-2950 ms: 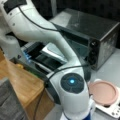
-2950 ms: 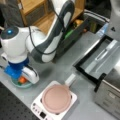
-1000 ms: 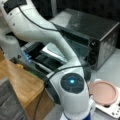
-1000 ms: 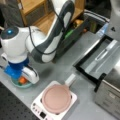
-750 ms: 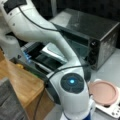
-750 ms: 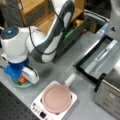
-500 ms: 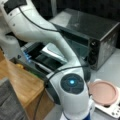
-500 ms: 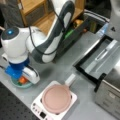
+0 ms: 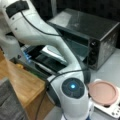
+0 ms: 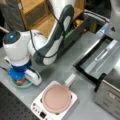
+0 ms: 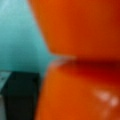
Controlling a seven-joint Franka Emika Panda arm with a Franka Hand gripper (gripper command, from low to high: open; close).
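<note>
gripper (image 10: 21, 80): down in the teal plate, just left of the hotplate; jaw state cannot tell
orange object (image 11: 82, 60): right under the wrist camera, fills the wrist view; long axis unclear
teal plate (image 10: 15, 84): 1, at the table's edge, left of the hotplate
hotplate (image 10: 37, 107): 1, with 1 pink pan (image 10: 56, 98)
toaster oven (image 9: 100, 35): 1, door open, right of the hotplate

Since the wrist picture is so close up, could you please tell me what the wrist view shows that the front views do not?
Only the wrist view shows the orange object filling the frame against a teal surface. Only a front view shows the arm, toaster oven, pink pan and the end effector down over the teal plate. Both share orange on teal.
</note>
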